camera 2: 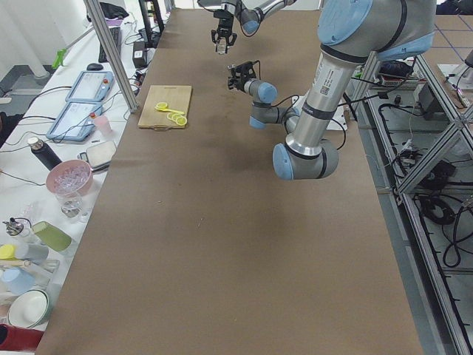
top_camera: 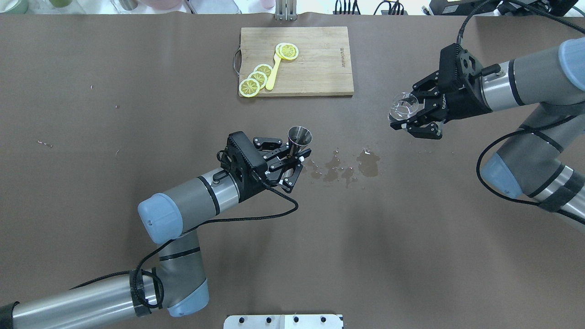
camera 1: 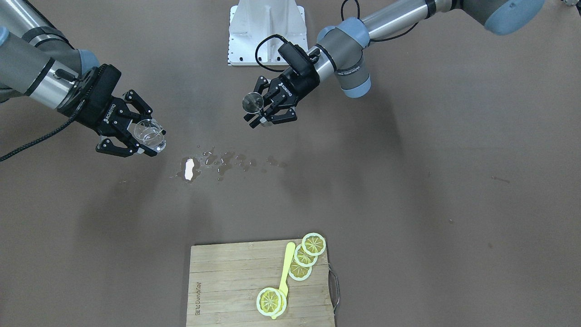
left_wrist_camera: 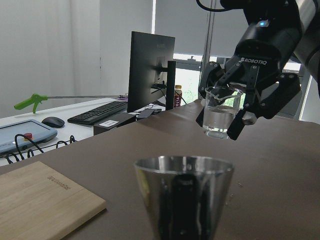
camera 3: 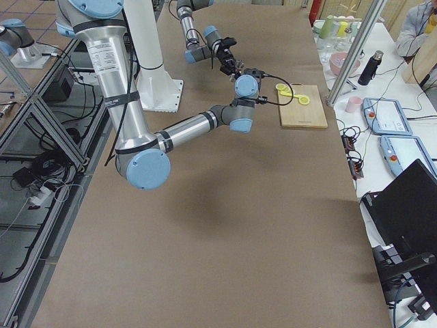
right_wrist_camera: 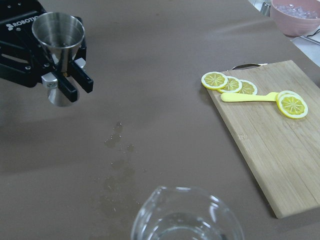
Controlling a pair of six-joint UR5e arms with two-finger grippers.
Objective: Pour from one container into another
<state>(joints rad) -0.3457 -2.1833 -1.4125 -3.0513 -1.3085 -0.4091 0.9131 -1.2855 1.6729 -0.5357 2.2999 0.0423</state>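
Jigger (top_camera: 299,136) upright, waist within left gripper (top_camera: 296,161)

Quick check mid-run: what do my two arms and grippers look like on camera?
The left arm and right arm are silver-grey tubes with pale blue joint caps. The left gripper and right gripper are black, two-fingered, lettered ROBOTIQ in white. A black cable loops along each arm, held by black straps.

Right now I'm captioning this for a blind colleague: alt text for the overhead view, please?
The left gripper holds a steel jigger upright and the right gripper a clear beaker, apart above a brown table with spilled drops between them. Beyond lies a cutting board with lemon slices.
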